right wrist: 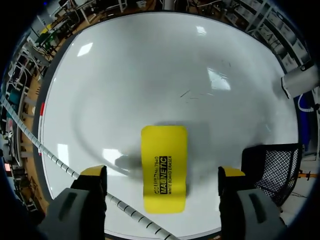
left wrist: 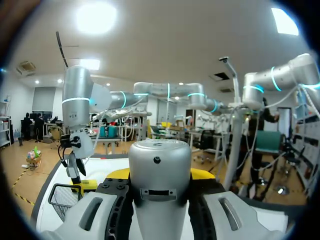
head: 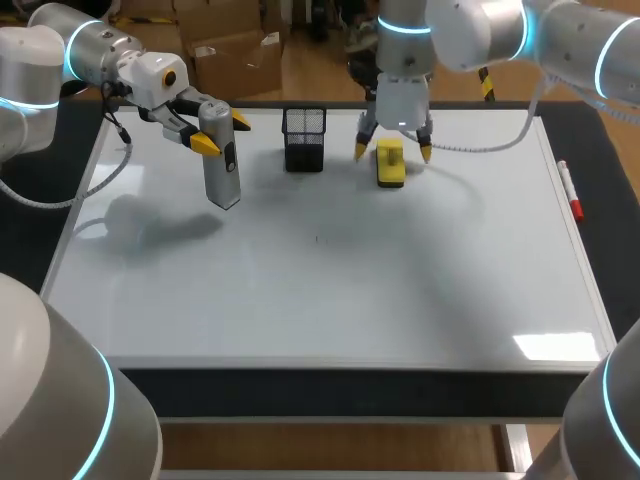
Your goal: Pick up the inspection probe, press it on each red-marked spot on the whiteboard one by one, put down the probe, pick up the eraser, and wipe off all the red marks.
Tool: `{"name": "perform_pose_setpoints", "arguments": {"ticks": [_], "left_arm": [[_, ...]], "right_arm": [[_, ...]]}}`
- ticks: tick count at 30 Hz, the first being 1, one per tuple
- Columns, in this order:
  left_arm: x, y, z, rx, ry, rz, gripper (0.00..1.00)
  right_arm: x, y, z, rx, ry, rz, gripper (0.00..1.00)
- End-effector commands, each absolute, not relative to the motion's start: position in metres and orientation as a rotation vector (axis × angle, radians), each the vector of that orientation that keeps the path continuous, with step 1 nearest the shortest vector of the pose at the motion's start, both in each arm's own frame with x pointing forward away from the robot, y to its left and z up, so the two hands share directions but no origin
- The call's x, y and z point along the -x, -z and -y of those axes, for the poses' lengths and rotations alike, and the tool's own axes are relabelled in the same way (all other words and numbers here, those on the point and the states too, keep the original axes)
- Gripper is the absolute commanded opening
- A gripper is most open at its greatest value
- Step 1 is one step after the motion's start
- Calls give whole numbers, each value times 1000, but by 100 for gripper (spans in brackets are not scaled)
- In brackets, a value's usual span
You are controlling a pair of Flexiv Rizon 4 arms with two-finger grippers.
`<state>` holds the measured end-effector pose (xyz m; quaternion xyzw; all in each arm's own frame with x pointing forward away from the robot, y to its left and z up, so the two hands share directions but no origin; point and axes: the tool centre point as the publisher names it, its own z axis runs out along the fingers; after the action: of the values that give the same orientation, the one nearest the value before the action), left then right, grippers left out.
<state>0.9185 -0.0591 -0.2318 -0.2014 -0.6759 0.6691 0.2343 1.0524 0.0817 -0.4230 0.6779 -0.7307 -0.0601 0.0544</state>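
Observation:
The grey cylindrical inspection probe [head: 221, 160] hangs upright over the whiteboard's [head: 330, 290] far left part, with my left gripper [head: 222, 134] shut on its upper end. From the left wrist, the probe [left wrist: 160, 180] fills the space between the fingers. The yellow eraser [head: 390, 164] lies flat on the board at the far middle. My right gripper [head: 393, 151] stands open just above it, a finger on each side, neither touching. From the right wrist, the eraser [right wrist: 164, 167] lies between the spread fingers [right wrist: 92, 175]. I see no red marks on the board, only faint grey traces [head: 318, 238].
A black mesh holder [head: 304, 138] stands on the board between the two grippers, close beside the eraser [right wrist: 272, 165]. A red marker [head: 570, 190] lies along the board's right edge. A cable from the right arm trails past the eraser [right wrist: 120, 205].

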Motion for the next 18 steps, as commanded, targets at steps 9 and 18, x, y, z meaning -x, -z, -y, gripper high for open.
{"name": "perform_pose_setpoints", "arguments": {"ticks": [9,18], "left_arm": [[-919,230,59,554,-1832,1857,0],[-919,230,59,554,-1832,1857,0]], "right_arm": [[-1039,395,-59,-1863,172,2418,100],[-1036,374,-35,-1555,343,2704,100]]}}
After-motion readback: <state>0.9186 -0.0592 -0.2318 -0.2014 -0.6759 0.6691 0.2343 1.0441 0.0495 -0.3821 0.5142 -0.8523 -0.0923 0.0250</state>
